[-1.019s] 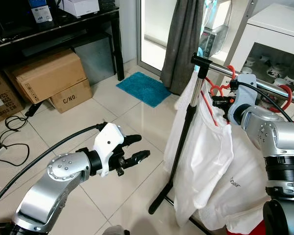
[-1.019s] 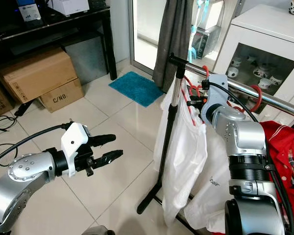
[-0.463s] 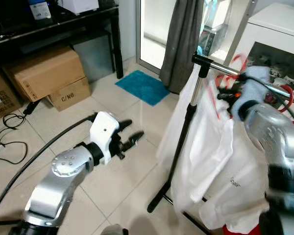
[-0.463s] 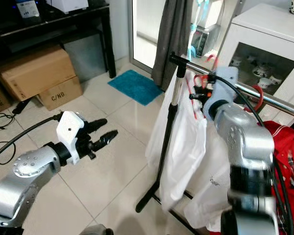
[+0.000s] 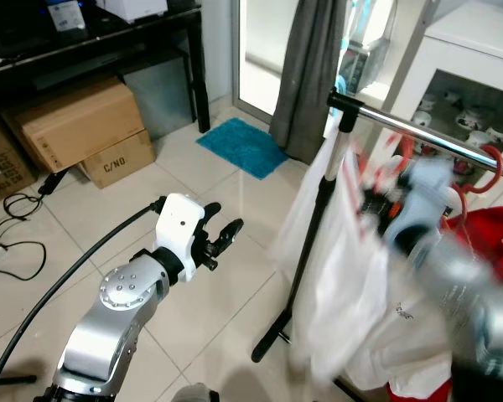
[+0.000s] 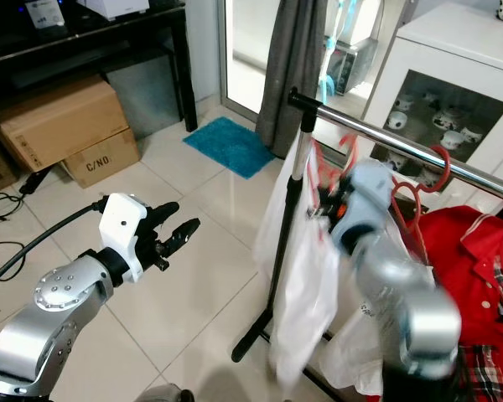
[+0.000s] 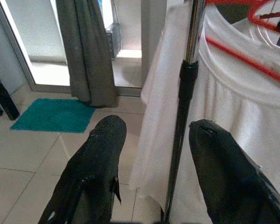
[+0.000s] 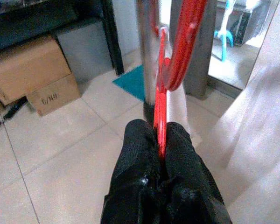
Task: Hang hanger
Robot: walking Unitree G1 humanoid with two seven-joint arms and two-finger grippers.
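The red hanger [image 8: 159, 122] with the white shirt [image 6: 306, 276] sits pinched between the right end effector's [image 8: 157, 154] two fingers, right beside the shiny rail [image 6: 377, 138]. The right arm is at about the same height as a second ago and looks blurry, so the hook is likely not on yet. The left end effector [image 5: 220, 243] has moved slightly away from the pole [image 7: 184, 102], fingers apart, holding nothing.

Daylight floods in from the glass door [image 5: 264, 38] at the far side, putting a sheen on the pale floor tiles [image 5: 193, 201]. The right arm [image 6: 386, 276] is smeared by motion blur; the white shirt and red hanger just left of it are blurred too.
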